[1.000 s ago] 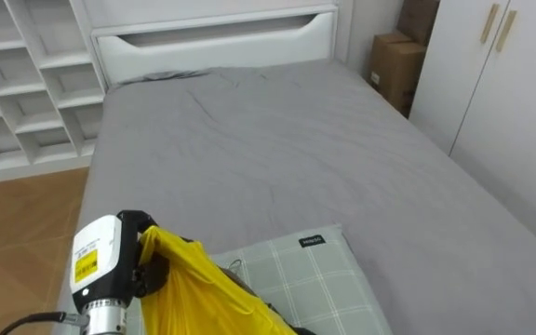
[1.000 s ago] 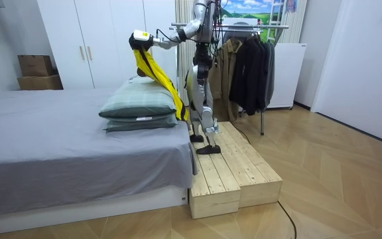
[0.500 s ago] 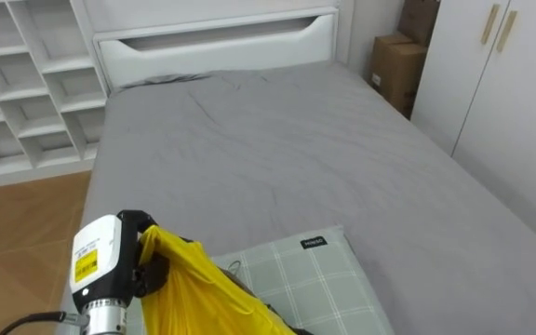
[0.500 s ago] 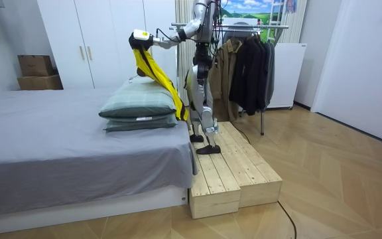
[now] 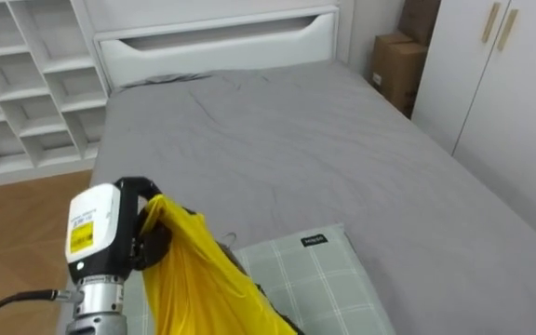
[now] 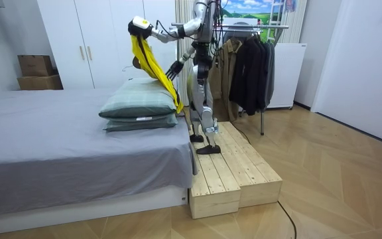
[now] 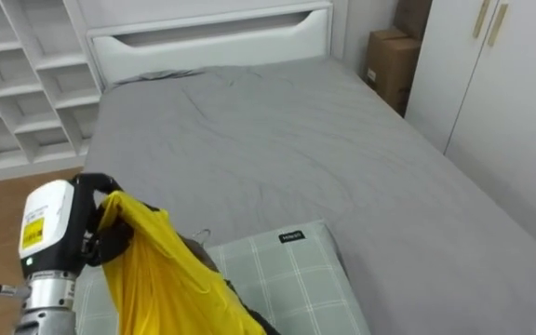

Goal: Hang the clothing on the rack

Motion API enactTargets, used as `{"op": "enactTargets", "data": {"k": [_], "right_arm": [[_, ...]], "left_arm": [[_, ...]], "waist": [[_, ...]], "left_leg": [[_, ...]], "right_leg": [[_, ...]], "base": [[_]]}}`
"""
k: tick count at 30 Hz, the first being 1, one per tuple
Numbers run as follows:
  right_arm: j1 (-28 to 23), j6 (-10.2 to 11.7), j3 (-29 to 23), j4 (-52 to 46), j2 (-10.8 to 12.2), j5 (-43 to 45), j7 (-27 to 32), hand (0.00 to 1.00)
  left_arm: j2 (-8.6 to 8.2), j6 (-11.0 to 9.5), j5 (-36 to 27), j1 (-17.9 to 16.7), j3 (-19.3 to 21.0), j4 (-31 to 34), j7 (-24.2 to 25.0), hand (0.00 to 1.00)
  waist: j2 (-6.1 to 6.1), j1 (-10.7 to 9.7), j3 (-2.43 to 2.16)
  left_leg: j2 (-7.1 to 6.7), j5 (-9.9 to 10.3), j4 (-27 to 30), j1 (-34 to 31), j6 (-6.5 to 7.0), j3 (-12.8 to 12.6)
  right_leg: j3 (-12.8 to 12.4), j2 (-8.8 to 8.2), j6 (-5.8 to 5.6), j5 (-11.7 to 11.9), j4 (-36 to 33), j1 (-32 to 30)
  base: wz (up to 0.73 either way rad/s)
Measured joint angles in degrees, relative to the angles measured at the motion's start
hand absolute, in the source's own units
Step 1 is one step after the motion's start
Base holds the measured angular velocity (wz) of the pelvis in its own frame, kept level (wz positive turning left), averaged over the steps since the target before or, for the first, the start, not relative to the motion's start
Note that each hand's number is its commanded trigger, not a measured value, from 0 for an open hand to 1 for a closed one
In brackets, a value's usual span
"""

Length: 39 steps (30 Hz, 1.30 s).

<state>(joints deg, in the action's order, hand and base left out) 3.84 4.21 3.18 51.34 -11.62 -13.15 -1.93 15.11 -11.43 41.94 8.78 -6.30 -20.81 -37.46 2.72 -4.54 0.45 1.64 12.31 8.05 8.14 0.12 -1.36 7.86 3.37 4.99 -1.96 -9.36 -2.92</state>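
bed [image 5: 277, 158]: grey sheet | 2 pillows [image 6: 138, 106] stacked (checked one on top) | cardboard boxes [image 5: 394, 74] beside wardrobe [image 5: 501, 112] | shelves [image 5: 17, 93] left of bed

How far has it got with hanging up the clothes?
Early on. Done: the yellow garment is picked up, the left robot hand curled round its top, raised over the green checked pillows on the grey bed. In hand: holding it aloft, right robot hand nearby. Left: getting it onto the metal clothes rack behind the robot, where dark jackets already hang.
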Motion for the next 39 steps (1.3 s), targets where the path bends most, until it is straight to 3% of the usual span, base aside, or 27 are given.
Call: {"op": "enactTargets", "data": {"k": [7, 12, 32, 39], "right_arm": [[0.11, 0.66, 0.23, -16.15, -0.31, 8.33, 0.72, 0.00], [0.14, 1.48, 0.77, -20.45, -0.32, 11.52, 2.67, 0.00], [0.71, 1.45, 2.38, -27.68, -0.31, 13.30, 2.37, 0.00], [0.76, 1.20, 2.70, -27.63, 0.25, 7.28, 1.02, 0.00]], "left_arm": [[0.06, -0.30, 3.85, -0.02, 0.02, 6.02, 0.12, 1.00], [0.10, -0.18, 3.97, -0.02, -0.30, 9.45, 0.07, 1.00], [0.08, 1.34, 6.91, -0.02, -0.58, 15.45, -0.21, 1.00], [-0.09, 2.16, 9.98, -0.01, -0.78, 16.91, -0.18, 1.00]], "waist": [[-1.73, 1.54, -0.11], [-2.58, 2.87, -0.25], [-2.49, 3.54, -0.21], [-1.98, 3.68, -0.09]], "left_leg": [[-0.10, 0.00, 1.25, -0.59, 0.01, 0.13], [-0.16, 0.00, 1.24, -0.66, 0.01, 0.39], [-0.04, 0.00, 1.09, -0.10, 0.00, 0.68], [-0.02, 0.01, 0.92, 0.34, 0.00, 0.59]], "right_leg": [[0.64, -0.37, 0.22, -0.31, -0.47, -0.18], [0.88, -0.46, 0.08, -0.38, -0.35, -0.07], [1.03, -0.40, 0.25, -0.23, -0.20, 0.60], [1.01, -0.41, 0.25, -0.24, -0.31, 0.94]], "base": [[0.05], [0.02], [0.00], [0.00]]}}
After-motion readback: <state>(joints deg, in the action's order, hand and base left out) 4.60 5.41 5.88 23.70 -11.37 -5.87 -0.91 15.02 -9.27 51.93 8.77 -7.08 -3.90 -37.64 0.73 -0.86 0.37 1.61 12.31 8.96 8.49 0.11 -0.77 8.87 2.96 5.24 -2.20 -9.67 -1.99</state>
